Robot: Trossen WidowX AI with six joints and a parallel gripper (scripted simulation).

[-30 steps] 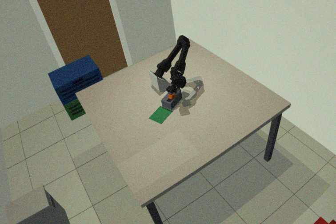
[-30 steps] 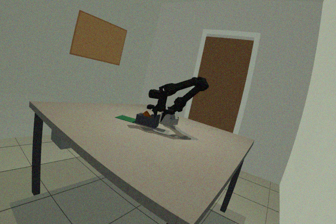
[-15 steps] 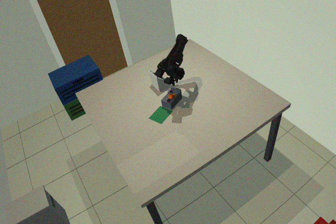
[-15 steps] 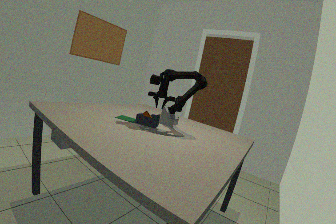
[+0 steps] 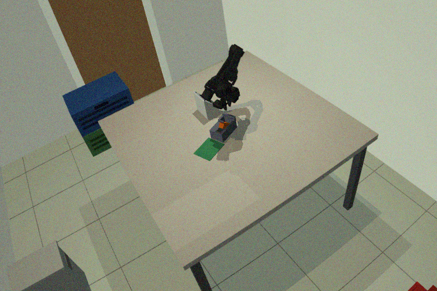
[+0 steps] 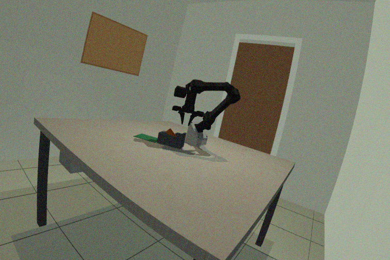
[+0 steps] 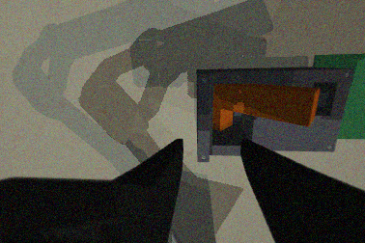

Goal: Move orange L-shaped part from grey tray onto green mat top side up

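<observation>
The orange part [image 5: 222,125] [image 6: 170,132] [image 7: 277,101] is tilted in the pocket of the grey tray [image 5: 218,135] [image 6: 170,141] [image 7: 294,135]. Its end toward the mat stands up above the tray rim; its L-shaped end is low in the pocket, at the left in the wrist view. The green mat [image 5: 207,149] [image 6: 145,137] [image 7: 353,114] lies against the tray's far end from the arm base. My gripper [image 5: 226,107] [image 6: 185,124] [image 7: 211,146] is partly open with nothing between the fingers. It hangs above the tray's end nearest the arm base, clear of the part.
A pale upright panel [image 5: 204,105] [image 6: 191,136] stands on the table [image 5: 282,132] [image 6: 189,187] beside the arm base, close behind the tray. A blue cabinet [image 5: 97,99] stands off the table's edge.
</observation>
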